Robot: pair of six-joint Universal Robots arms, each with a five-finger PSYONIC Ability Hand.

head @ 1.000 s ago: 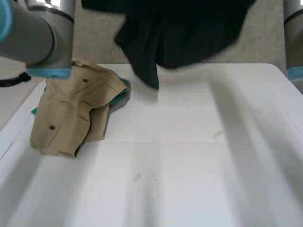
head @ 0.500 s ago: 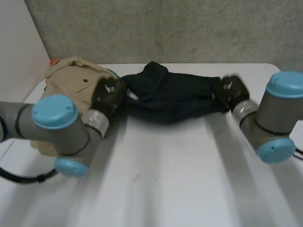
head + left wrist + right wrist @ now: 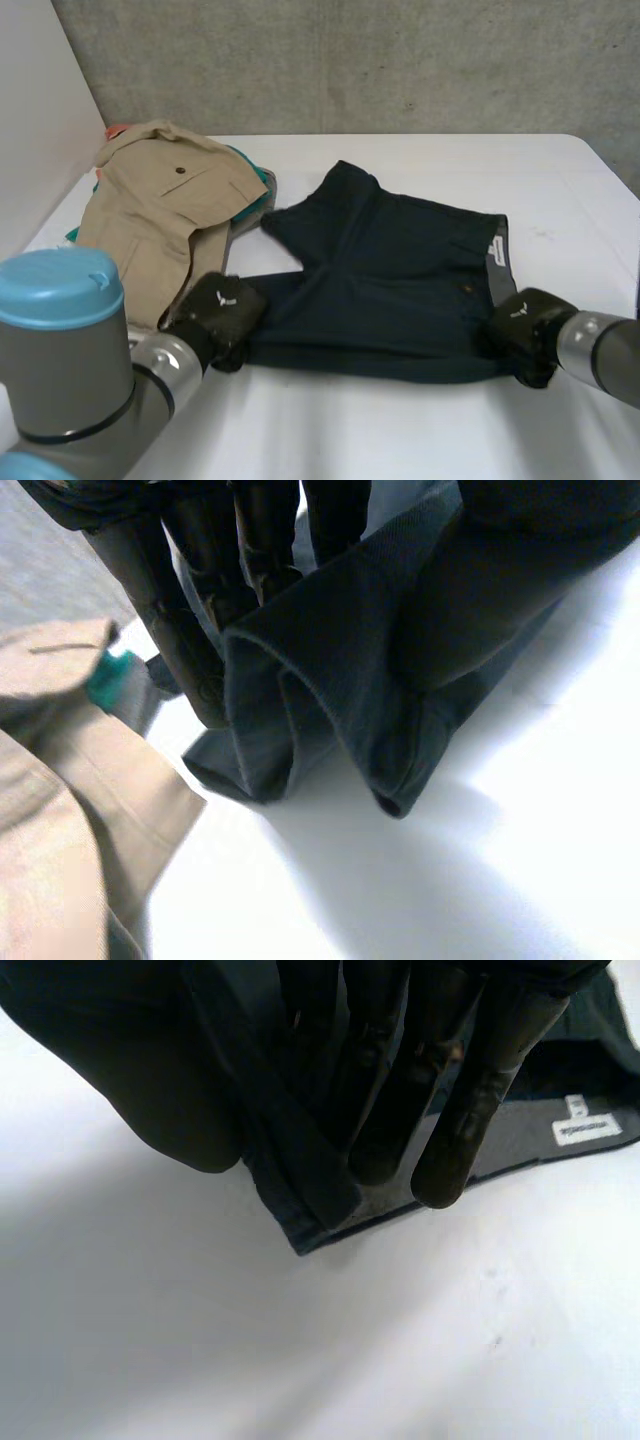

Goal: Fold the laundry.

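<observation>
Well, the biggest thing we see is the white desk [image 3: 400, 440]. Dark blue shorts [image 3: 400, 280] lie spread out flat in the middle of it. The waist points to our right side and the legs point to our left side.

A heap of tan clothes [image 3: 160, 210] sits at the far left part of the desk, just beside the shorts. Our left arm [image 3: 70, 370] comes in low at the left, and our right arm [image 3: 605, 350] comes in at the right.

Our left hand [image 3: 222, 315] is at the near left corner of the shorts, at the end of a leg. From the left wrist we see the fingers [image 3: 200, 570] on one side of the bunched dark cloth [image 3: 330, 680] and the thumb on the other, so this hand pinches the shorts. The tan clothes [image 3: 60, 810] lie close beside it.

Our right hand [image 3: 522, 330] is at the near right corner, at the waist. From the right wrist, the fingers [image 3: 460, 1110] and thumb squeeze the edge of the shorts [image 3: 295, 1175] between them.

A bit of green cloth [image 3: 255, 195] peeks out from under the tan heap. A small white tag [image 3: 582, 1128] sits inside the waist. A tiny button [image 3: 180, 171] shows on the tan clothes.
</observation>
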